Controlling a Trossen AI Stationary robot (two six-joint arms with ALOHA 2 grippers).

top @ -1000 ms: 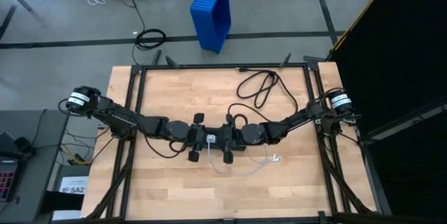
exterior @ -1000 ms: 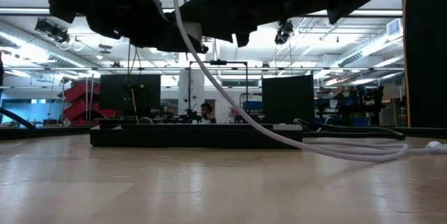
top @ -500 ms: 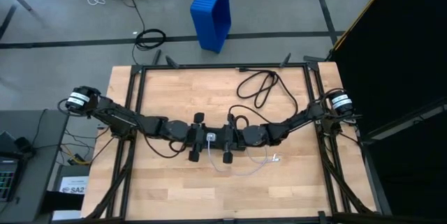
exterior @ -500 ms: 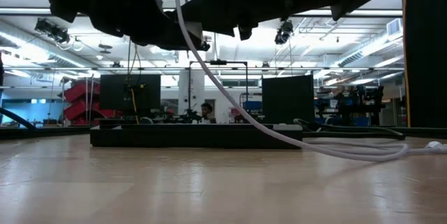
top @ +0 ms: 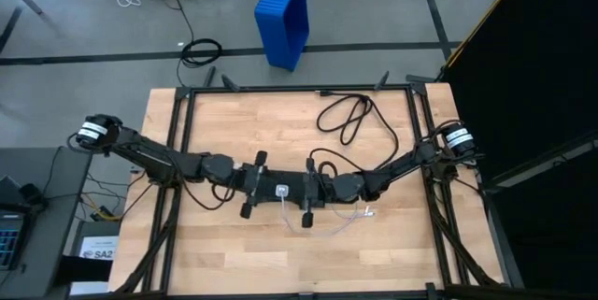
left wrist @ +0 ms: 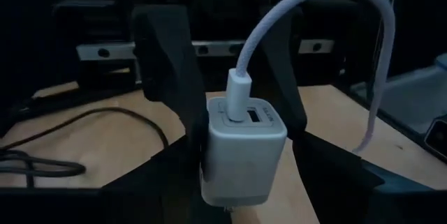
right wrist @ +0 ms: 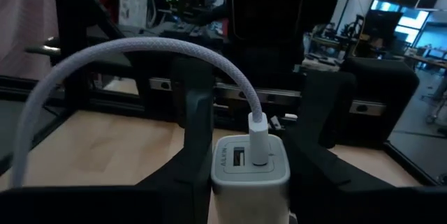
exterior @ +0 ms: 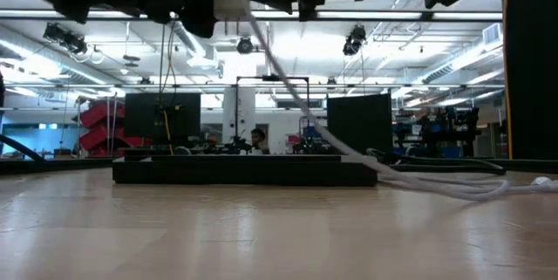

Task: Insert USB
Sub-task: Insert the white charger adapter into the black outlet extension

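Right gripper (right wrist: pixel 250 195), at mid-table and raised off the wood, is clamped on a small white charger block (right wrist: pixel 250 172), one finger on each side of the block. Left gripper (top: pixel 262 186) faces it from the opposite side, close up to the block; its fingers (left wrist: pixel 140 182) stand apart, wider than the block, not pressing it.

USB (right wrist: pixel 140 51): the white plug end (left wrist: pixel 241 95) is seated in one of the block's two ports, and the second port beside it is free. From the plug the cable arches up and over, then drops to the table (top: pixel 234 244). It lies there in a loose curve under the right arm, with the other white plug end (top: pixel 370 212) resting on the wood near that arm.

Farther back on the table lies a long black power strip (exterior: pixel 244 169), and a thick black cord (top: pixel 348 113) is looped near the far edge. Beyond the table a blue bin (top: pixel 283 18) stands on the floor.
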